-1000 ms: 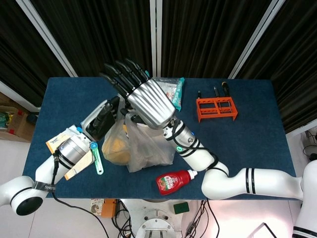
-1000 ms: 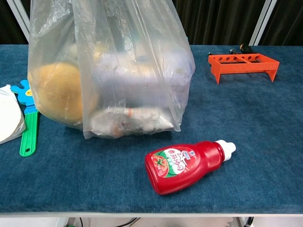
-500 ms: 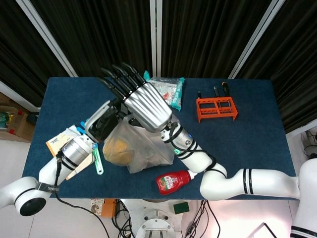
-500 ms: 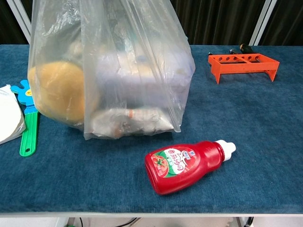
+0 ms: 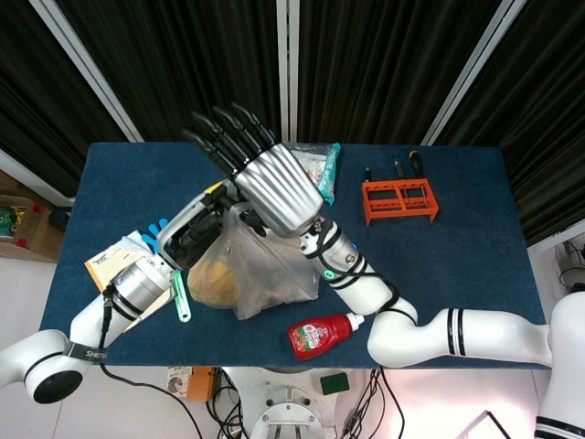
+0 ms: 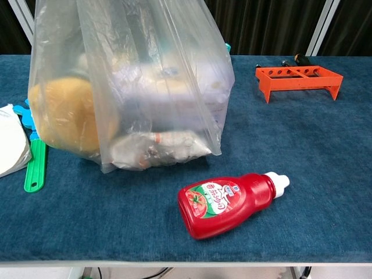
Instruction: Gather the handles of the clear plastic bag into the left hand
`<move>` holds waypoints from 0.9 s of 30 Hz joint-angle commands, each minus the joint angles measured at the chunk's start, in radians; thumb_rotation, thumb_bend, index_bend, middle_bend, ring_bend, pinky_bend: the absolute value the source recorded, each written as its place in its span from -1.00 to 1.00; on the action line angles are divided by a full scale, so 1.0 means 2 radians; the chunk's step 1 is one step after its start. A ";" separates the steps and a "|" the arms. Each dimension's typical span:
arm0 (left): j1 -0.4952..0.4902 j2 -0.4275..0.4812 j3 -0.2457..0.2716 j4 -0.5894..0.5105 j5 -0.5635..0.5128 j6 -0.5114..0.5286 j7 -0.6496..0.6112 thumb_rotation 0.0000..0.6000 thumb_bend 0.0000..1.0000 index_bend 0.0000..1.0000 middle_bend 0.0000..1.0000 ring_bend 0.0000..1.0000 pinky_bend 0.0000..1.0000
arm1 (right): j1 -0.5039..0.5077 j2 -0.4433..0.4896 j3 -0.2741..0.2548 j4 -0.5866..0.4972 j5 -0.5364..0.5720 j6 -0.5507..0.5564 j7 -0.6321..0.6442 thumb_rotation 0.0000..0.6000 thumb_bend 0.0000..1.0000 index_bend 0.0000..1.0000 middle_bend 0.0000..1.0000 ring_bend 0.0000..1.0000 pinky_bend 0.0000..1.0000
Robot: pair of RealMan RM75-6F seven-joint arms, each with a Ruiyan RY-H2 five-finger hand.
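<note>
On blue table (image 5: 457, 265), near its middle:

- One clear bag (image 6: 133, 87), standing upright, holding a round tan item (image 6: 64, 116), a pale box and a crinkled packet low down; top stretching up between both hands; handles themselves hard to make out.
- One ketchup bottle (image 6: 224, 203), lying on its side just in front of bag, white cap pointing right, apart from bag.
- One orange rack (image 5: 398, 201), sitting well right of bag toward far edge, three dark tools lying just behind it.
- One green-and-blue plastic tool (image 6: 34, 163), lying flat left of bag.
- One snack packet (image 5: 315, 169), lying behind bag, partly hidden by right hand.
- Some paper items (image 5: 114, 261) lying at left edge, under left forearm; count unclear.

Hands, two:

- Right hand (image 5: 270, 187): hovering over bag top, back facing camera, dark fingers (image 5: 224, 137) spreading straight and apart, gripping nothing visible.
- Left hand (image 5: 196, 229): pressing against bag's upper left side, fingers curling toward the plastic; whether clamping on a handle cannot be told, view being blocked by right hand and bag.
</note>
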 commanded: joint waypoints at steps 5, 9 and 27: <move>-0.002 -0.001 0.007 -0.002 0.012 -0.012 -0.002 -0.04 -0.99 -0.83 -0.68 -0.64 -0.13 | -0.002 0.006 0.002 0.000 0.001 0.002 0.004 1.00 -0.45 -1.00 -1.00 -1.00 -1.00; -0.003 -0.002 0.009 0.001 0.013 -0.015 -0.001 -0.03 -0.99 -0.83 -0.65 -0.60 -0.08 | -0.006 0.011 0.002 -0.001 -0.002 0.006 0.005 1.00 -0.45 -1.00 -1.00 -1.00 -1.00; -0.007 0.000 0.011 0.017 0.020 -0.031 -0.009 -0.07 -0.99 -0.52 -0.28 -0.23 0.31 | -0.020 0.031 0.001 -0.001 -0.006 0.010 0.018 1.00 -0.45 -1.00 -1.00 -1.00 -1.00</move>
